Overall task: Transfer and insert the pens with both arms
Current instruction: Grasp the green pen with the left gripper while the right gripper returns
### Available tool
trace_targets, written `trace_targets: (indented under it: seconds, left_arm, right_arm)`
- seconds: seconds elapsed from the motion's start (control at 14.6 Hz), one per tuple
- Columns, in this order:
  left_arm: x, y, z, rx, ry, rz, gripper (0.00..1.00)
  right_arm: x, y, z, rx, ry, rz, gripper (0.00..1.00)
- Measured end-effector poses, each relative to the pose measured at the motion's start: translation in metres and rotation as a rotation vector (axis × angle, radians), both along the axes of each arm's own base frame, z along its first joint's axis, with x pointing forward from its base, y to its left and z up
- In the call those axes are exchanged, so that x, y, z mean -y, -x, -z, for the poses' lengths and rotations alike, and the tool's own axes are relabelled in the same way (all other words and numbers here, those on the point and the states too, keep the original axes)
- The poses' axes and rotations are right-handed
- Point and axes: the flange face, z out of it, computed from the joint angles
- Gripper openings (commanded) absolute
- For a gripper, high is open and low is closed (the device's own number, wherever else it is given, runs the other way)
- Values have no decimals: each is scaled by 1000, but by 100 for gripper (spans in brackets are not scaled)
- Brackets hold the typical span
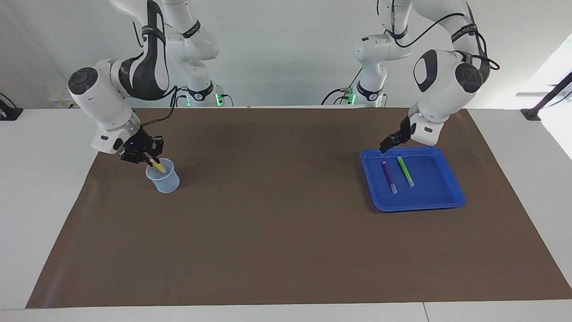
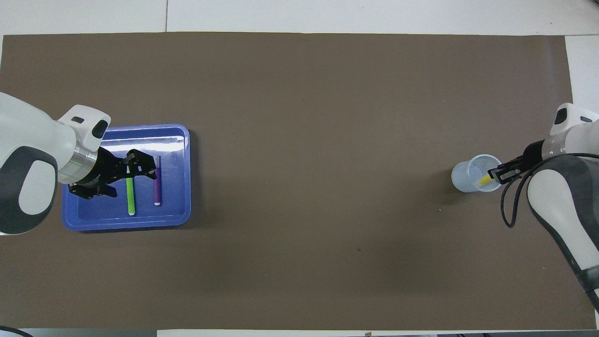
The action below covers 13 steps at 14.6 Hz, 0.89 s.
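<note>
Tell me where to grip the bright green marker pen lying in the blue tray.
Probably the bright green marker pen at mid-barrel, from straight above, jaws across its width. It lies flat in the blue tray, parallel to the purple pen with a gap between. The left gripper hovers over the tray edge nearest the robots.

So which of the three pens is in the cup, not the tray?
The yellow pen: it slants into the cup at the right gripper. The purple pen and green pen lie flat in the tray.
</note>
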Motion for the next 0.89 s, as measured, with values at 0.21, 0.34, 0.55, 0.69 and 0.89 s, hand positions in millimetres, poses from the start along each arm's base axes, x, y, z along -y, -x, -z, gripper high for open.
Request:
trace_targets:
  seconds: [0.21,0.34,0.55,0.69,0.89]
  left_arm:
    - [-31,-7,33,65,-54,201,100]
    - [-38,-9,60,84,-91,297,99]
    - [-53,-11,94,105,-93,378,87]
    - [-59,-6,117,128,-87,389,80]
    - [-59,1,138,133,-79,393,77]
  right_arm:
    - [-1,-3,-9,18,2,-5,100]
    - [-7,-8,-25,21,-5,-14,100]
    - [-35,-17,-52,18,-117,-6,100]
    - [-55,-17,-60,-5,-232,80,100]
    - [-93,-18,-64,-60,-336,248,100]
